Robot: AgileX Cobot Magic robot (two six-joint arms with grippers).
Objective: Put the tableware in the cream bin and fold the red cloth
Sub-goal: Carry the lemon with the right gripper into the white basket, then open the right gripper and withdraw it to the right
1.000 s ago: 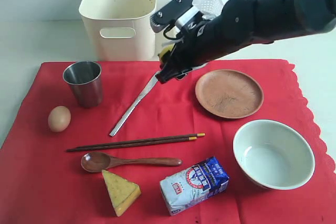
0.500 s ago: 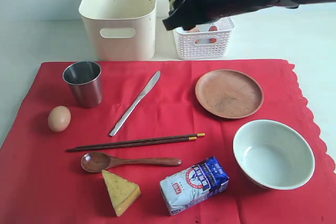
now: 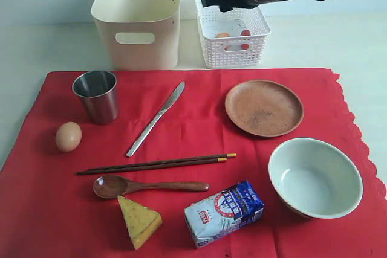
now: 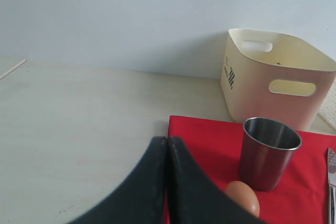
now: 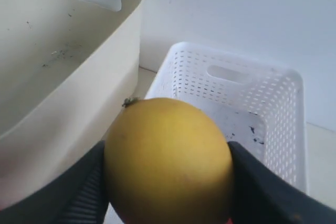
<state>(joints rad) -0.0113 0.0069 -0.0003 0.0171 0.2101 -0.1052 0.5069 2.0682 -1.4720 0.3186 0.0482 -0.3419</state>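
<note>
Right gripper point(image 5: 169, 182) is clasping a yellow oval lemon point(image 5: 168, 150) near the white lattice basket point(image 5: 286, 114), an early release risking a drop into or beside it.

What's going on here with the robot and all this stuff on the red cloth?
The right pincer holds a lemon up by the white basket, next to the cream bin. The left pincer is shut on nothing, away from the cup. The cup, knife, chopsticks, spoon, plate and bowl all lie on the flat red cloth; none is in the bin.
</note>
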